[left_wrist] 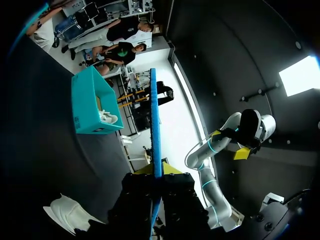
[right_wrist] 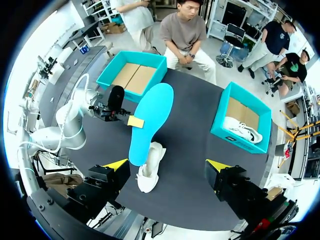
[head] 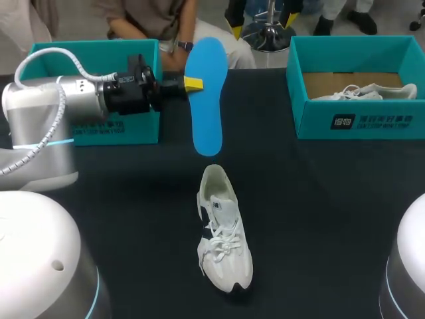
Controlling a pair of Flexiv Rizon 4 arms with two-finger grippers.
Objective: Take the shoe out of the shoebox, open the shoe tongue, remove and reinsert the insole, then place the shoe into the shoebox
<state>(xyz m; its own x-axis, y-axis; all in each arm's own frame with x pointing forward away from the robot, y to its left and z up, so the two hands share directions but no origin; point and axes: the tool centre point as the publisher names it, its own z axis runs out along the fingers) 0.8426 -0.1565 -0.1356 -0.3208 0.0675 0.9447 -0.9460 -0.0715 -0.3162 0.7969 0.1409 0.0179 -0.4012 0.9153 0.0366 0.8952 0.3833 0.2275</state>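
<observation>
Left hand (head: pixel 193 84): grips the blue insole (head: pixel 207 113) by its edge, above the bench (head: pixel 319 219).
Shoe (head: pixel 224 232): white, on the bench near the insole.
Right box (head: pixel 358 123): teal, holds a second shoe (head: pixel 365 92).

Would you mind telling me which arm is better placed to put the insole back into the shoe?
Left. The left claw is shut on the blue insole, which hangs by the heel of the white shoe. The right claw is open, empty and well back from both.
</observation>
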